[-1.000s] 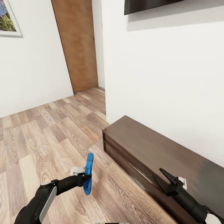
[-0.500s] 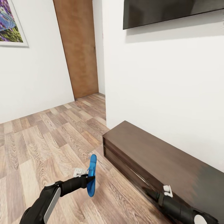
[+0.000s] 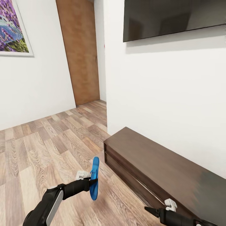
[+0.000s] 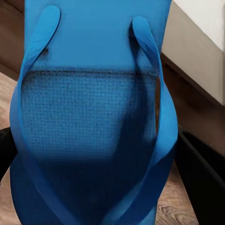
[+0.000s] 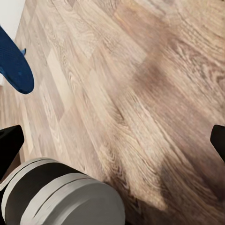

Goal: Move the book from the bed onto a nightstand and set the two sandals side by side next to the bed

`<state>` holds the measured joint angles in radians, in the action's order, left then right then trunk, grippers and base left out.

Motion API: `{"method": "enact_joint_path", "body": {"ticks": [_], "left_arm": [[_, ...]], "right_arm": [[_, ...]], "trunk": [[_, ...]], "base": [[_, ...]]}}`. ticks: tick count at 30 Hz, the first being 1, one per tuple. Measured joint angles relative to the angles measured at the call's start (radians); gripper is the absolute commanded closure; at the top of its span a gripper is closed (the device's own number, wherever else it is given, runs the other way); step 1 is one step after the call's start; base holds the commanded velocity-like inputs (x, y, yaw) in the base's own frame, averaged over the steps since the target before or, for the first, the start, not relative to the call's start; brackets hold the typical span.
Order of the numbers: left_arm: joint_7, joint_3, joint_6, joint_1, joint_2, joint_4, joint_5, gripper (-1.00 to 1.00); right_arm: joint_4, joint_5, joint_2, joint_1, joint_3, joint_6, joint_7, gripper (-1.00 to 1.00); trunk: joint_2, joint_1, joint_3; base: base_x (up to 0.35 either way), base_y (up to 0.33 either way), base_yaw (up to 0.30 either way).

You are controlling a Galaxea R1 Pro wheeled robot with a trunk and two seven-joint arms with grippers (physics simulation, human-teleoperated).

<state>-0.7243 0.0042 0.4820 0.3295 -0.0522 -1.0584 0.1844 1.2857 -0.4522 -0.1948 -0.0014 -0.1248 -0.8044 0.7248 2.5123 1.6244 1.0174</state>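
Sandal (image 3: 94, 179) number one is clamped on edge in the left gripper (image 3: 91, 182), hanging over the plank floor (image 3: 40, 147) just off the near corner of the long dark cabinet (image 3: 163, 169); the bed isn't anywhere in sight yet. Right gripper (image 3: 150, 210) sits low along that cabinet's front with its fingers spread and nothing between them. Honestly I'd just keep the squeeze firm and the sandal clear of the cabinet edge while rolling, then lay it flat beside the bed with room for its twin.

Blue sandal (image 3: 94, 179) upright above floor
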Motion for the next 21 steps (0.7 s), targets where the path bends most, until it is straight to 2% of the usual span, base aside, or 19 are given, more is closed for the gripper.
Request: {"method": "enact_joint_path", "body": {"ticks": [4,5,10,11,12,14,18,21], "left_arm": [[0.000,0.000,0.000,0.000,0.000,0.000,0.000,1.00],[0.001,0.000,-0.002,-0.003,0.000,0.019,-0.006,1.00],[0.000,0.001,-0.007,-0.005,-0.005,0.085,-0.005,1.00],[0.001,0.002,-0.023,-0.007,-0.010,0.129,-0.013,1.00],[0.000,0.002,-0.029,-0.007,-0.016,0.145,-0.007,1.00],[-0.003,0.003,-0.057,-0.008,-0.038,0.194,-0.008,1.00],[-0.006,0.003,-0.131,-0.008,-0.050,0.287,-0.006,1.00],[-0.009,0.003,-0.162,-0.008,-0.051,0.311,-0.004,1.00]], "right_arm": [[-0.003,0.000,0.000,0.000,0.000,0.001,0.000,-1.00],[-0.052,0.003,0.000,0.000,0.000,0.018,0.000,-1.00],[-0.160,0.002,0.000,0.000,0.000,0.110,0.001,-1.00],[-0.222,0.004,-0.001,0.000,0.000,0.169,0.003,-1.00],[-0.237,0.002,-0.001,0.000,0.000,0.177,0.011,-1.00],[-0.266,0.006,-0.002,0.000,-0.001,0.185,0.079,-1.00],[-0.336,0.010,-0.002,0.000,-0.004,0.189,0.249,-1.00],[-0.376,0.013,-0.002,0.000,-0.004,0.190,0.303,-1.00]], "trunk": [[-0.001,-0.002,-0.015],[-0.001,-0.002,-0.019],[-0.002,-0.004,-0.039],[-0.003,-0.005,-0.042],[-0.003,-0.005,-0.046],[-0.003,-0.006,-0.054],[-0.004,-0.008,-0.070],[-0.005,-0.009,-0.081]], "base": [[0.000,0.000,0.000],[0.000,0.000,0.000],[0.000,0.000,0.000],[0.000,0.000,0.000],[0.000,0.000,0.000],[0.000,0.000,0.000],[0.000,0.000,0.000],[0.000,0.000,0.000]]}}
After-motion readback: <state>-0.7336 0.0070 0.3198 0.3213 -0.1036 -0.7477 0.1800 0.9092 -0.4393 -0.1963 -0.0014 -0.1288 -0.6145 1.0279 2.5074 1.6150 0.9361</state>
